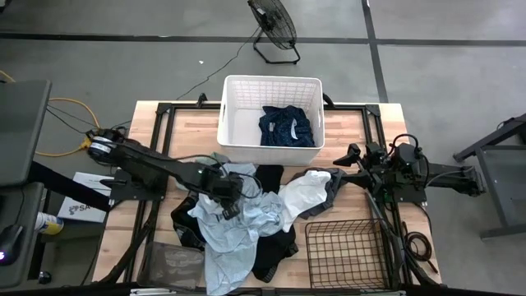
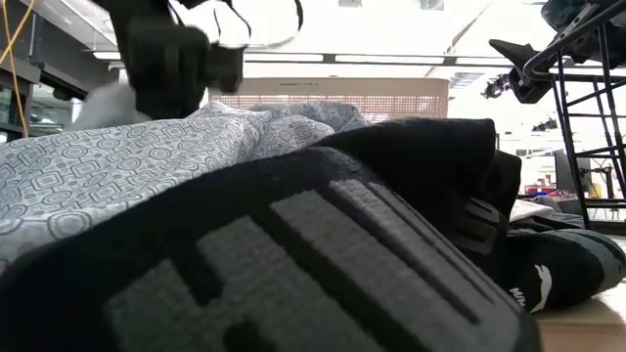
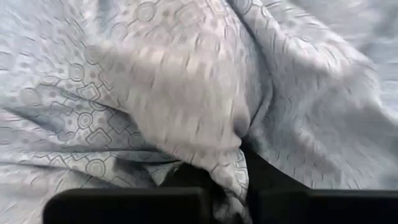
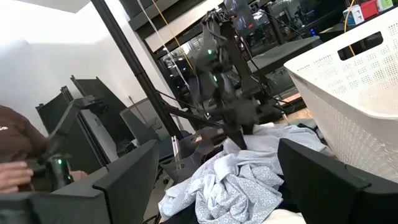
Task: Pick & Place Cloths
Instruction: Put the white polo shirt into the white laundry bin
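Observation:
A pile of cloths lies mid-table. On top is a light blue patterned cloth [image 1: 234, 226], with a black one [image 1: 275, 247] and a white-grey one [image 1: 304, 193] beside it. A dark navy cloth [image 1: 286, 125] lies in the white laundry basket [image 1: 238, 136]. My left gripper [image 1: 228, 201] is down on the pile, shut on the light blue cloth [image 3: 155, 93]. My right gripper [image 1: 352, 156] waits open at the table's right, above the surface, with nothing between its fingers [image 4: 124, 180]. My left gripper pinches a bunched-up fold [image 3: 227, 168] of the light blue cloth between its two fingers. It comes steeply from above, slanting in from the table's left. How many layers it has, I cannot tell. The rest of the cloth [image 2: 147, 161] lies slack on the pile.
A black wire basket [image 1: 345, 251] stands at the near right. The white laundry basket sits at the far edge, mid-table. A black cloth with grey lettering [image 2: 293, 254] fills the low view's foreground. A person's hand [image 4: 12, 174] shows beyond the table's left side.

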Motion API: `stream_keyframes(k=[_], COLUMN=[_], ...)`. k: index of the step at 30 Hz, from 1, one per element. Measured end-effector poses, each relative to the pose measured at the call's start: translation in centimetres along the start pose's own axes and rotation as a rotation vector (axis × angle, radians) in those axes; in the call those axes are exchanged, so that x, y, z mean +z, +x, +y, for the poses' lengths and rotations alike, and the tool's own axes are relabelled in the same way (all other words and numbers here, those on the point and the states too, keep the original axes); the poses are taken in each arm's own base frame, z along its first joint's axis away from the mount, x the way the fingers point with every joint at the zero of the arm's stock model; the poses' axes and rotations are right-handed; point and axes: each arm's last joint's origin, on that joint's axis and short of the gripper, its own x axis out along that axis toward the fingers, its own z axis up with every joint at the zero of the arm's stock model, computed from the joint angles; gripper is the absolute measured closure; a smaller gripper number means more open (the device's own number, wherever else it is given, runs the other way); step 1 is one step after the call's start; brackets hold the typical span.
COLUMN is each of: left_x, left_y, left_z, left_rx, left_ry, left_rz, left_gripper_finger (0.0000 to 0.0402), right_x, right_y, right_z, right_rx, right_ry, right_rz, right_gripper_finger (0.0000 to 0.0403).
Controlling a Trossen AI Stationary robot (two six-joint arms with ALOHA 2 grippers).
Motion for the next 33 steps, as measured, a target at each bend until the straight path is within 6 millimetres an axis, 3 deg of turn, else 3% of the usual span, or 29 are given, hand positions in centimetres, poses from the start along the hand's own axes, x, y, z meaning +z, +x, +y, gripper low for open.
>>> stream_keyframes(k=[22, 33], left_x=[6.2, 7.8], left_y=[-24.6, -35.7], left_z=[-2.5, -1.9], left_rx=[-0.373, -0.237], left_ry=[0.262, 0.431], left_rz=[-0.589, -1.096], left_gripper_finger=[0.0387, 0.0387], right_x=[-0.1, -0.1], right_y=[0.0, 0.0], right_z=[-0.1, -0.1], right_rx=[-0.006, -0.006], right_ry=[0.003, 0.003], right_rz=[0.010, 0.010], right_gripper_finger=[0.0082, 0.0082])
